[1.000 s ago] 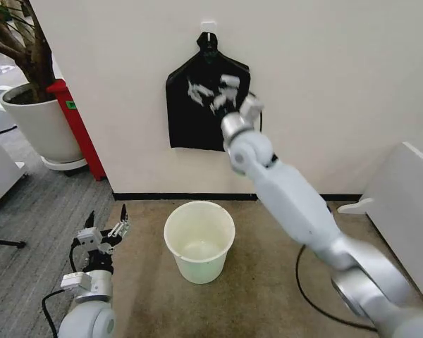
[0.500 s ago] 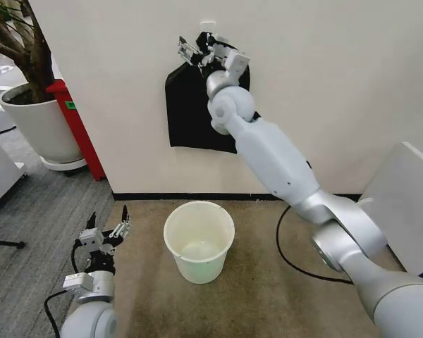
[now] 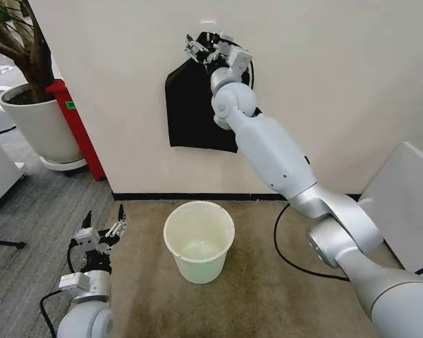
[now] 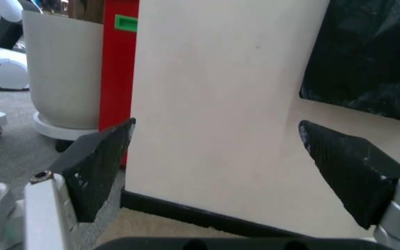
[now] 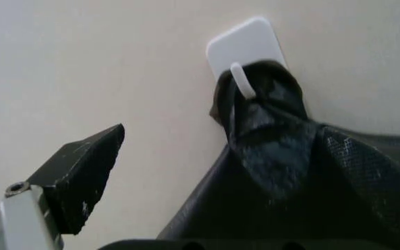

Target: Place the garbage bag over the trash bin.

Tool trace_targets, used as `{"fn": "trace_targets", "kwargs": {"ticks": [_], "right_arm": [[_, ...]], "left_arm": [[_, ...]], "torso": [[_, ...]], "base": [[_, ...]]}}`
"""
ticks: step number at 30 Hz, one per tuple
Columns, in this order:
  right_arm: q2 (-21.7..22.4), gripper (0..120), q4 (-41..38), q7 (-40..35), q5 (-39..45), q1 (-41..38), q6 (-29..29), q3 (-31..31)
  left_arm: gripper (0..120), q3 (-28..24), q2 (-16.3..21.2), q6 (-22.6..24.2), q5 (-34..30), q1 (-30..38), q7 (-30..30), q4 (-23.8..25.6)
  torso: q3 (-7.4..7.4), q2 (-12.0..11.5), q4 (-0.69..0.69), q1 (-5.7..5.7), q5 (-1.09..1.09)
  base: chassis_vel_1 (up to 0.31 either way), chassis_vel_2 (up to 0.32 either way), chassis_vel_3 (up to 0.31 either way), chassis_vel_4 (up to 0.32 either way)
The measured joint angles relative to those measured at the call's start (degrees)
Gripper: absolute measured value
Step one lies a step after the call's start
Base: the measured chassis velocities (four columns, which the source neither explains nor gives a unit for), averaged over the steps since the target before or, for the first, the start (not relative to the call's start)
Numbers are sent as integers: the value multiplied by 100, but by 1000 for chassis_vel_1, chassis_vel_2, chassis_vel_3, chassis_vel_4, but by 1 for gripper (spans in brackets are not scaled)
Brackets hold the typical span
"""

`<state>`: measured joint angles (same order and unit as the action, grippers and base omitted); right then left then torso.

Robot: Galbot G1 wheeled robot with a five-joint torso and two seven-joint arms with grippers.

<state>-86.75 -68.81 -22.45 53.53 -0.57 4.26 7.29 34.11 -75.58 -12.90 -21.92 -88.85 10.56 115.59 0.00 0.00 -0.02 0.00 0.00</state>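
Observation:
The white trash bin (image 3: 197,271) stands open and empty on the carpet near the wall. The garbage bag, flat and black, hangs by its narrow neck from a white wall hook (image 3: 208,27). My right gripper (image 3: 206,48) is raised to the hook and open, level with the bag's neck (image 5: 262,120); one dark finger (image 5: 82,177) shows beside it, apart from the plastic. My left gripper (image 3: 102,229) is open and empty, low beside the bin's left; its view shows the wall and the bag's corner (image 4: 366,52).
A large white plant pot (image 3: 39,127) and a red object (image 3: 77,127) stand against the wall at the left. At the right sits a white cabinet (image 3: 402,204). A black cable (image 3: 285,246) loops on the carpet right of the bin.
My right arm has risen from in front of the bag's middle up to the hook at its top. The left arm has barely moved.

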Motion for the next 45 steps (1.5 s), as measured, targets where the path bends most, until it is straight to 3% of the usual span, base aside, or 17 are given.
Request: {"fn": "trace_targets", "kwargs": {"ticks": [28,45], "right_arm": [[-210,98,665,499,-365,26,-170,-290],[-247,51,651,514,-438,45,-257,-290]], "left_arm": [[91,22,-26,-26,39,-52,14,-22],[91,6,-55,-43,88,-52,40,-73]], "torso": [[0,0,2,0,0],[0,0,2,0,0]], "base": [[0,0,0,0],[0,0,0,0]]}}
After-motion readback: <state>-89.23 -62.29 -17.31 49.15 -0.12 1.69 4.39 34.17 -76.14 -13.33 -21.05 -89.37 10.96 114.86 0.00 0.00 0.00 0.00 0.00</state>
